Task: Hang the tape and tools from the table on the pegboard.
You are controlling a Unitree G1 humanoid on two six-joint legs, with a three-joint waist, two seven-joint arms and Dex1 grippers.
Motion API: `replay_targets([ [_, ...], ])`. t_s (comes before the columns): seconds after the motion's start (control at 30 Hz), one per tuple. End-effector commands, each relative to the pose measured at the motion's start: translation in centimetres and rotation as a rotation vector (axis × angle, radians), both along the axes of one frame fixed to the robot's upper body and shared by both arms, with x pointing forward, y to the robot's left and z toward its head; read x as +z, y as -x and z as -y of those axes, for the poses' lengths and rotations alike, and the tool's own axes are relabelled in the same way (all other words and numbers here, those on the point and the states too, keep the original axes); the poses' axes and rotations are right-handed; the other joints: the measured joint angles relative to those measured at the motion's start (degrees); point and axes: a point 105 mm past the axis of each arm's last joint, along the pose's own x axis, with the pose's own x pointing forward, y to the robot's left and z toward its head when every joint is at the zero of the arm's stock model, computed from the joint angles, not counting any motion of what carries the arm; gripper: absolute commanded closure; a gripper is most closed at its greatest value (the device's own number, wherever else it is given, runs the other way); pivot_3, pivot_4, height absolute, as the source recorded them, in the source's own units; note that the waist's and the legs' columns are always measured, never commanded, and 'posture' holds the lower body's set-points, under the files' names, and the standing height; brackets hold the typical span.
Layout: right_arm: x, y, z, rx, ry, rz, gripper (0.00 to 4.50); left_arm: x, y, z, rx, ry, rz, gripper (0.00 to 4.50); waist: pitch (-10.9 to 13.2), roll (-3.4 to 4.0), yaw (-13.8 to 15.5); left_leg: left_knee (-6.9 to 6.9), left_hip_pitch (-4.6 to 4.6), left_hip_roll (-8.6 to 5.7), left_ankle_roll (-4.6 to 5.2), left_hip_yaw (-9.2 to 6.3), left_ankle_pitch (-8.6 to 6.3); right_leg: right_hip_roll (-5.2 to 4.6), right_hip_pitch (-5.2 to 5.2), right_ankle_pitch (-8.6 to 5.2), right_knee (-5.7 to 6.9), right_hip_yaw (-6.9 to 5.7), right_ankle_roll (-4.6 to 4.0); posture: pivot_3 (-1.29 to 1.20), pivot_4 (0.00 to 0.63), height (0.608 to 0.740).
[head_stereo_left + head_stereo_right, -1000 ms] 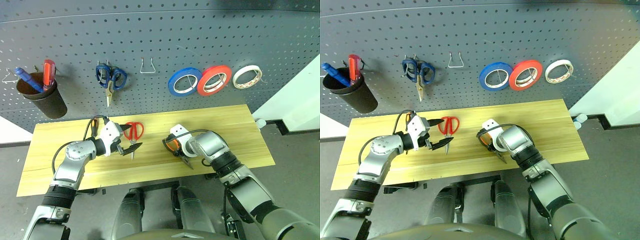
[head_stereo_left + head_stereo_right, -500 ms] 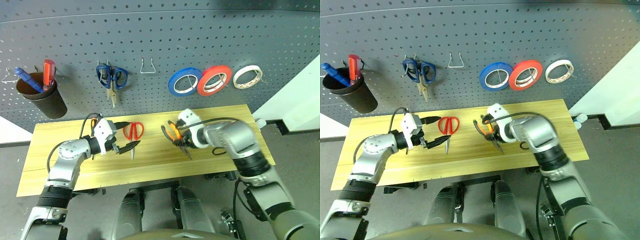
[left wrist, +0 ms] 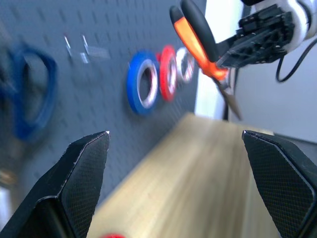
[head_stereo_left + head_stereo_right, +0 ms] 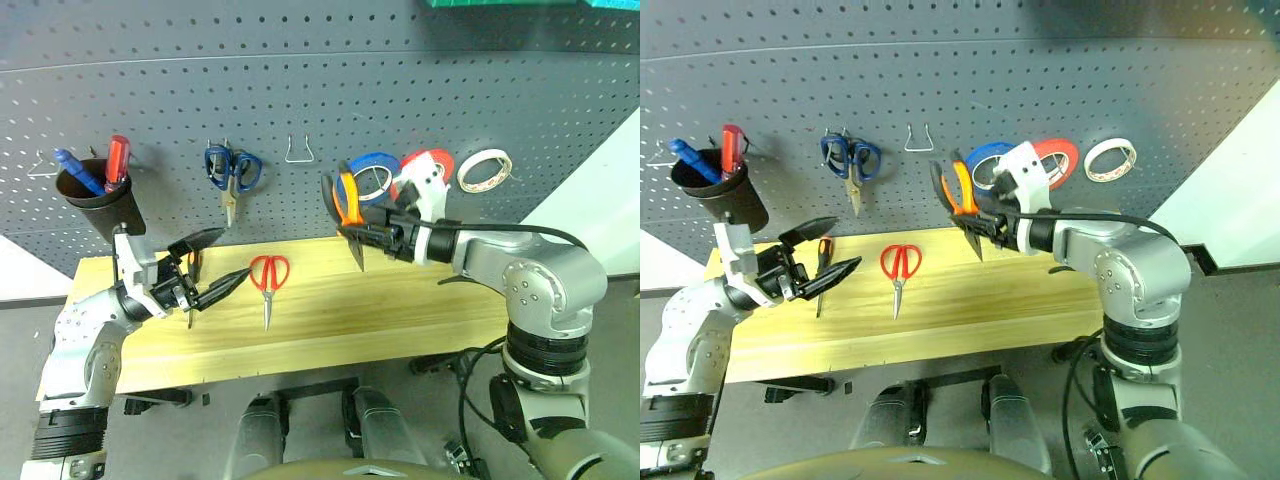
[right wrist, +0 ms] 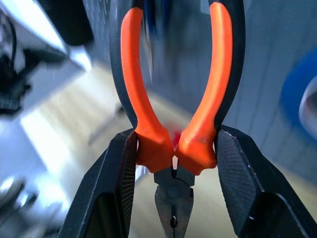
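My right gripper (image 4: 372,236) is shut on the small pliers (image 4: 347,203), gripping them near the joint, orange-and-black handles up, in the air in front of the pegboard (image 4: 300,80). The right wrist view has its pads (image 5: 124,168) squeezing the pliers (image 5: 148,139). At the table's (image 4: 420,300) left, my left gripper (image 4: 218,264) hovers open and empty. The slim screwdriver (image 4: 821,265) lies just behind it and the red-handled scissors (image 4: 267,278) lie to its right. Blue (image 4: 373,175), red (image 4: 428,165) and white tape (image 4: 485,170) hang on the pegboard.
An empty wire hook (image 4: 298,150) sits between the blue-handled scissors (image 4: 232,172) and the tapes. A black cup (image 4: 102,205) holding a red and a blue screwdriver hangs at the left. Green bins (image 4: 500,3) are at the top edge.
My right gripper lifted the pliers off the table up to the pegboard's tape rolls. My left gripper drew back left and rose away from the red scissors, still open.
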Motion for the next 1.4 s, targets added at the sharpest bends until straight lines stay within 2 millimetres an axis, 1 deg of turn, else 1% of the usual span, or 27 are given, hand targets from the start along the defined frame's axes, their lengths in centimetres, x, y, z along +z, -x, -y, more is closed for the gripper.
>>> replay_targets([
  [0.03,3.3,-0.2,-0.8,-0.011,-0.059,0.160,2.51,2.9,0.3,-0.6,0.018,0.077,0.092,0.00,-0.9,-0.04,0.0,-0.02,0.00,0.00,0.00,0.00,0.00,0.00,0.00,0.00,-0.03,0.00,0.00,0.08,0.059,0.740],
  [0.2,5.3,-0.7,-2.5,0.007,-0.146,0.249,2.51,4.9,0.3,-1.0,0.052,0.109,0.162,0.00,-2.5,-0.03,0.0,-0.11,0.03,-0.01,0.01,0.03,-0.01,0.02,0.02,-0.01,-0.05,0.00,0.00,0.10,0.046,0.740],
  [0.3,6.4,-2.3,-3.3,-0.040,-0.192,0.272,2.51,5.8,0.4,-0.9,0.061,0.108,0.195,0.00,-3.1,0.00,0.0,-0.13,0.06,-0.02,0.01,0.04,-0.01,0.03,0.03,-0.01,-0.04,0.01,0.00,0.12,0.041,0.740],
  [0.43,7.5,-4.7,-4.0,-0.114,-0.233,0.280,2.51,6.3,0.1,-1.4,0.087,0.101,0.202,0.00,-3.7,-0.02,0.4,-0.15,0.10,-0.02,0.01,0.04,-0.01,0.05,0.06,-0.01,-0.03,0.01,-0.01,0.14,0.038,0.740],
  [0.57,8.3,-6.4,-4.9,-0.181,-0.250,0.299,2.51,7.0,-0.1,-2.5,0.140,0.120,0.211,0.00,-3.8,-0.01,1.3,-0.16,0.13,-0.02,0.01,0.10,-0.01,0.05,0.06,0.00,-0.04,0.04,-0.01,0.16,0.039,0.740],
  [0.67,8.8,-7.5,-5.4,-0.228,-0.255,0.327,2.51,7.1,-0.3,-2.7,0.165,0.108,0.202,0.00,-3.9,0.00,1.5,-0.16,0.13,-0.01,0.01,0.10,-0.01,0.05,0.05,0.00,-0.01,0.04,-0.01,0.18,0.040,0.740],
  [0.73,8.8,-8.0,-5.9,-0.244,-0.244,0.338,2.51,7.0,-0.5,-2.7,0.176,0.095,0.197,0.00,-3.9,-0.01,1.7,-0.16,0.13,-0.03,0.01,0.10,-0.01,0.03,0.07,0.00,-0.01,0.04,-0.01,0.19,0.042,0.740],
  [0.83,7.7,-8.4,-6.9,-0.246,-0.150,0.398,2.51,6.9,-1.0,-2.4,0.187,0.075,0.215,0.00,-3.9,-0.02,2.3,-0.16,0.13,-0.03,0.01,0.10,-0.01,0.03,0.08,0.00,-0.02,0.04,-0.01,0.21,0.043,0.740],
  [0.93,7.2,-8.9,-7.2,-0.271,-0.135,0.414,2.51,7.1,-1.4,-2.4,0.199,0.098,0.214,0.00,-3.9,-0.02,2.9,-0.16,0.15,-0.02,0.01,0.11,-0.01,0.05,0.07,0.00,0.00,0.04,-0.02,0.21,0.045,0.740],
  [1.07,6.4,-9.5,-7.5,-0.295,-0.106,0.421,2.51,6.9,-1.5,-2.2,0.207,0.110,0.199,0.00,-3.9,-0.03,3.1,-0.16,0.14,-0.03,0.01,0.11,-0.01,0.03,0.08,0.00,-0.01,0.05,-0.02,0.21,0.052,0.740],
  [1.2,5.7,-10.2,-7.5,-0.331,-0.098,0.400,2.51,6.6,-1.5,-2.0,0.207,0.108,0.182,0.00,-3.9,-0.03,3.0,-0.16,0.16,-0.02,0.00,0.10,-0.01,0.03,0.09,0.00,0.00,0.04,-0.02,0.21,0.058,0.740],
  [1.4,4.4,-10.9,-6.9,-0.367,-0.063,0.402,2.51,6.2,-1.5,-2.0,0.202,0.103,0.151,0.00,-3.9,-0.03,3.0,-0.17,0.17,-0.02,0.00,0.10,-0.01,0.04,0.10,0.00,0.00,0.04,-0.03,0.20,0.060,0.740],
])
